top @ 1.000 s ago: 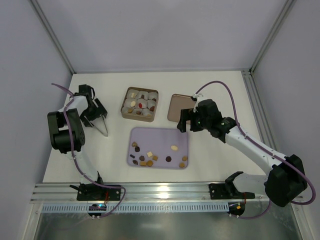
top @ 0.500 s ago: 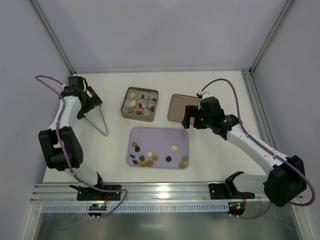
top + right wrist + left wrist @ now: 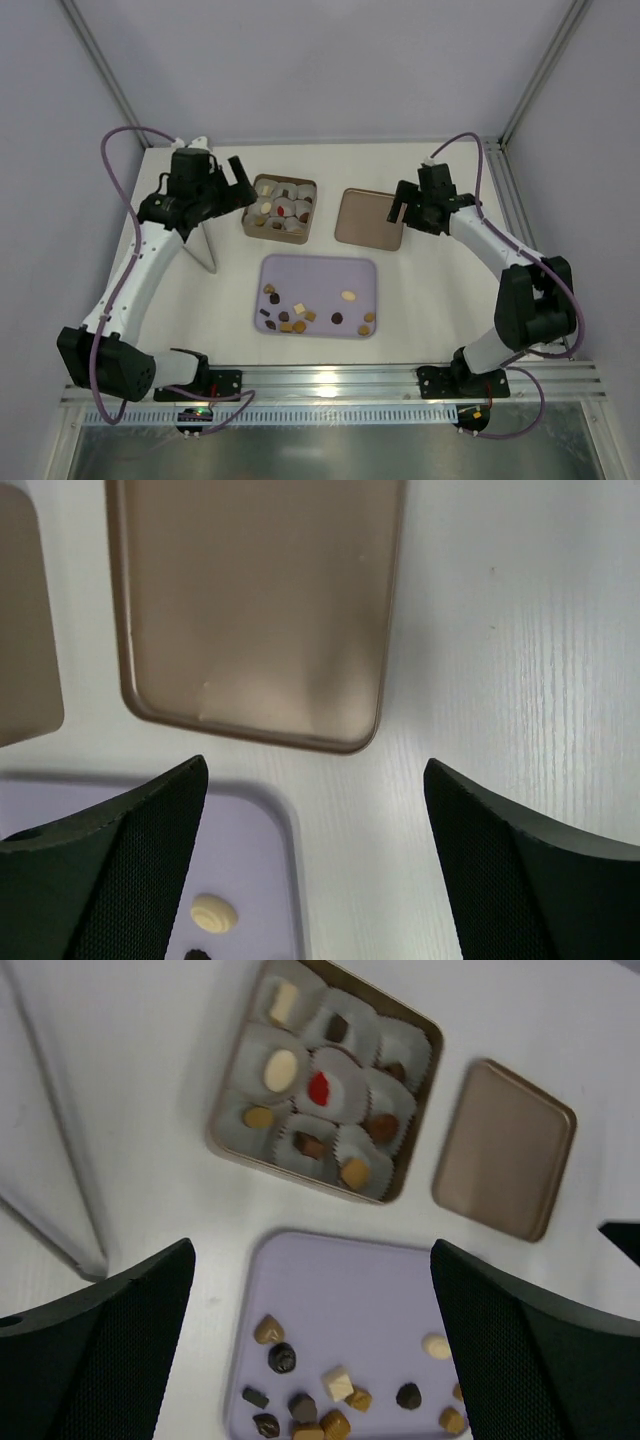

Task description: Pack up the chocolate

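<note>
Several loose chocolate pieces, dark, caramel and cream, lie on the lavender tray. They also show in the left wrist view. The brown square tin holds pale cups, some with chocolates in them, one of them red. My left gripper is open and empty, high beside the tin's left edge, and looks down on the tin and tray. My right gripper is open and empty above the right edge of the tin's lid. The lid and a cream piece show in the right wrist view.
A pale grey wedge-shaped object lies left of the tray and also shows in the left wrist view. Booth walls and posts close in the white table at the back and sides. A metal rail runs along the near edge.
My left arm has swung up and right, from the table's left edge to the tin's left side. My right gripper has moved back and right, from the tray's corner to the lid's right edge.
</note>
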